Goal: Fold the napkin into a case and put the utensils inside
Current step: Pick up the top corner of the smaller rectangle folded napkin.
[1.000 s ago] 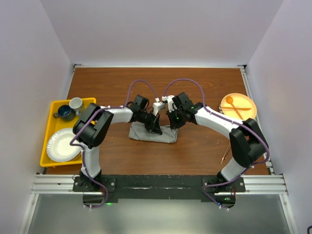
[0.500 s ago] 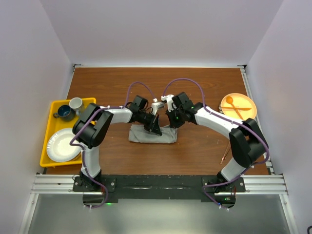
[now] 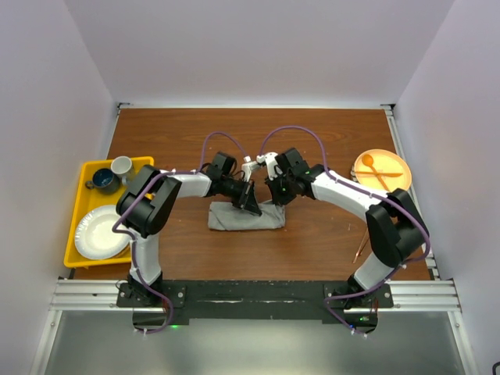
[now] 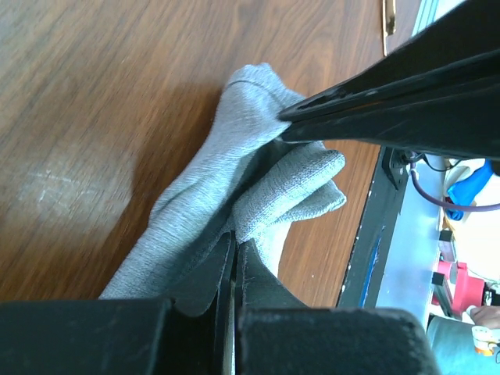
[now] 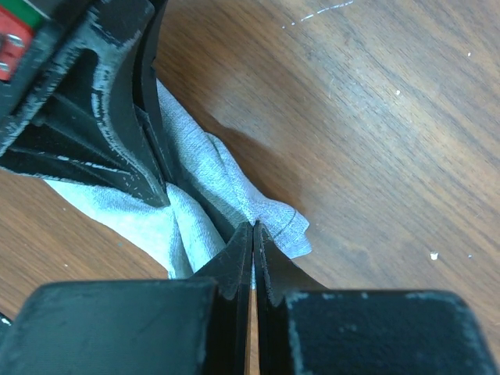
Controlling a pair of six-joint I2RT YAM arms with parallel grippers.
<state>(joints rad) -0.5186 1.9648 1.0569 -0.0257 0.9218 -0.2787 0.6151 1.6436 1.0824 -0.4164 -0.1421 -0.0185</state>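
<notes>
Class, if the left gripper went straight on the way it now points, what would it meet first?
The left gripper would drive first into the napkin pinched at its tips; beyond that fold the right gripper seems to cross its line, though depth is unclear.

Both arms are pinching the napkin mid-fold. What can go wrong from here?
1. Collision: the left gripper and right gripper pinch the napkin almost side by side, so any converging move may knock their fingers together.
2. Messy fold: the cloth between them is bunched, not flat; an uneven pull could slip it from one pinch.
3. The copper utensil lies beside the right arm; a wide swing might sweep it.
</notes>
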